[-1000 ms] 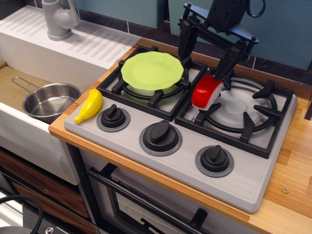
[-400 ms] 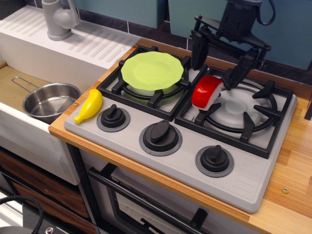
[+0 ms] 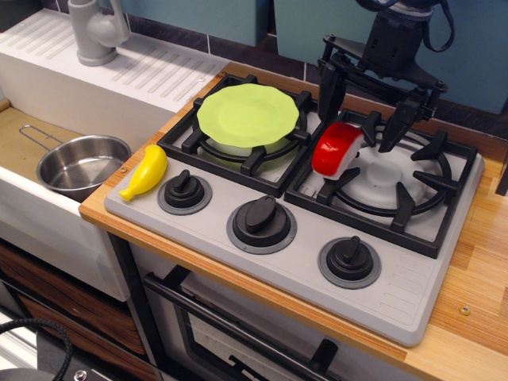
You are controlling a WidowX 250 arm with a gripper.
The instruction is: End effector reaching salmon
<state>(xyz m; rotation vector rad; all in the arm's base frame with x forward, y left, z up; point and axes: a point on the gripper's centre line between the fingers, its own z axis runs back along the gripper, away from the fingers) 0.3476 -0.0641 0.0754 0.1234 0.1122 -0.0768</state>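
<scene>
Black end effector (image 3: 362, 116), one only, hung at twelve o'clock over the right burner grate (image 3: 413, 186), two pointed fingers (image 3: 330, 87) spread wide, nothing between them. One salmon (image 3: 335, 148), glossy red over white, lay tilted on the left edge of that grate, just below and between the fingertips, apart from them as far as could be told. At nine o'clock from the salmon, one lime-green plate (image 3: 248, 114) on the left burner. Along the stove's front, three black knobs (image 3: 260, 219) in a row. At eight o'clock from the plate, one yellow banana (image 3: 146, 172) at the stove's corner. Farther toward nine o'clock, one steel pot (image 3: 82, 166) in the sink. At eleven o'clock, one grey faucet (image 3: 97, 30).
</scene>
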